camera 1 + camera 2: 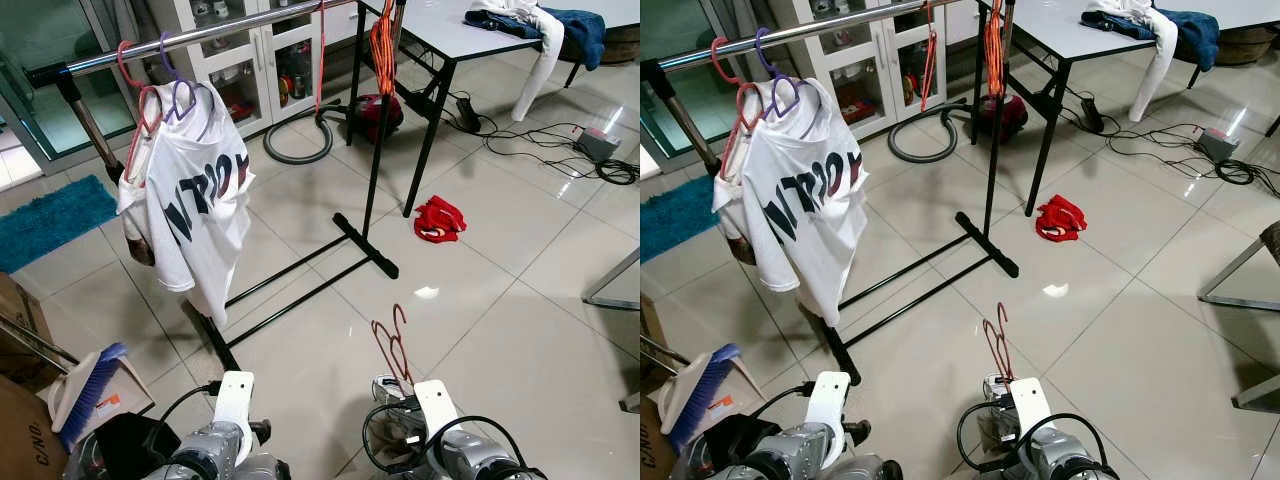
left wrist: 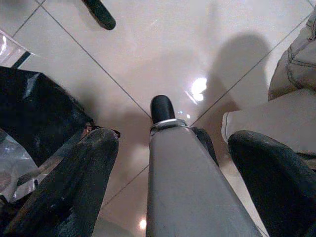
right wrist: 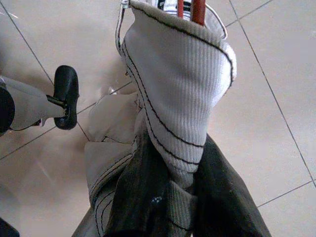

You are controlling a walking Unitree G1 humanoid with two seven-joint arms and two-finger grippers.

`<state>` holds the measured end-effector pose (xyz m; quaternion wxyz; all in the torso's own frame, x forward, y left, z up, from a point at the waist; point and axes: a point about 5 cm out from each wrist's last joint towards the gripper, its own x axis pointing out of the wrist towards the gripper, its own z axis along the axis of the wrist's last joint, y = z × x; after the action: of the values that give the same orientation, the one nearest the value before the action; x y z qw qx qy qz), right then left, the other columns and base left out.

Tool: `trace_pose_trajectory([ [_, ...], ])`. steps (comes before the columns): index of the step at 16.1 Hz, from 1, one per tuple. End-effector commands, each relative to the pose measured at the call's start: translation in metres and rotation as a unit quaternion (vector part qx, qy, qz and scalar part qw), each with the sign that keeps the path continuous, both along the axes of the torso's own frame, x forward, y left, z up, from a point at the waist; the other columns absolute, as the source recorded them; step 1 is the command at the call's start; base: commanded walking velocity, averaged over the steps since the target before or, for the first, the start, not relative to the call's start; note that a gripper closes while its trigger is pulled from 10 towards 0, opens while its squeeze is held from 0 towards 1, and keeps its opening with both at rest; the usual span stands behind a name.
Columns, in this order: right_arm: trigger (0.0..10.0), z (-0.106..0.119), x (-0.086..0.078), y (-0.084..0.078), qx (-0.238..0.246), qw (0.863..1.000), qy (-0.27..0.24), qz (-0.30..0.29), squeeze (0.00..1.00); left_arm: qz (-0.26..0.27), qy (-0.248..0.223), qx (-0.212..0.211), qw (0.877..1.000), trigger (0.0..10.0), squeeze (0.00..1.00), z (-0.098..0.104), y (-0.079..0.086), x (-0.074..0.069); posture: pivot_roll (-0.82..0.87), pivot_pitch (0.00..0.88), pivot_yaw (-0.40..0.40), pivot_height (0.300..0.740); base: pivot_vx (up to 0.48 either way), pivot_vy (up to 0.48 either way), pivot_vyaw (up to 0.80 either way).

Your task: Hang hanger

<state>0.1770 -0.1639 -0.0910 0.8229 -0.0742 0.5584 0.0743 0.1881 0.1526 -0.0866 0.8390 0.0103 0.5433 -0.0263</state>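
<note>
My right gripper (image 3: 182,195) is low in front of me, shut on a red wire hanger (image 1: 392,345) dressed in a white and grey ribbed garment (image 3: 177,84). The hanger's hook (image 1: 995,340) points up over the floor tiles. Ahead to the left stands a clothes rack with a silver rail (image 1: 200,35). On the rail hang a white printed T-shirt (image 1: 195,200) and pink and purple hangers (image 1: 165,95). The rail is well beyond the held hanger. My left gripper (image 2: 175,138) hangs low, open and holding nothing.
The rack's black base bars (image 1: 300,275) lie across the floor ahead. A red cloth (image 1: 439,219) lies on the tiles to the right. Behind stand a vacuum cleaner (image 1: 375,112), a table (image 1: 440,40) with clothes, and cables (image 1: 560,140). A brush (image 1: 85,390) and a cardboard box (image 1: 20,425) sit at my left.
</note>
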Motion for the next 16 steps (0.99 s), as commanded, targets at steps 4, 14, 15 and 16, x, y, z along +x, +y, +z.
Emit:
trace_pose_trajectory([
  [4,10.0,-0.0014,-0.0036,-0.0022,-0.003,1.0,0.006,0.001,0.0,-0.012,0.001,0.004,1.0,10.0,0.0,-0.0003,0.0013,-0.0009,-0.11,0.0,0.051,0.74,0.0,0.0,0.0],
  [14,10.0,-0.0011,-0.003,-0.0034,-0.005,1.0,0.005,0.0,0.0,0.02,0.001,-0.009,1.0,10.0,0.0,-0.0009,-0.0008,-0.0018,-0.12,0.0,0.046,0.74,0.0,0.0,0.0],
  [15,10.0,-0.0011,-0.0029,-0.0032,-0.005,1.0,0.005,0.0,0.0,0.009,0.001,-0.006,1.0,10.0,0.0,-0.0005,-0.0005,-0.0011,-0.12,0.0,0.047,0.74,0.0,0.0,0.0],
  [16,10.0,-0.001,-0.0028,-0.0029,-0.004,1.0,0.005,-0.001,0.0,0.005,0.001,-0.005,1.0,10.0,0.0,-0.0004,-0.0001,-0.0008,-0.12,0.0,0.049,0.74,0.0,0.0,0.0],
])
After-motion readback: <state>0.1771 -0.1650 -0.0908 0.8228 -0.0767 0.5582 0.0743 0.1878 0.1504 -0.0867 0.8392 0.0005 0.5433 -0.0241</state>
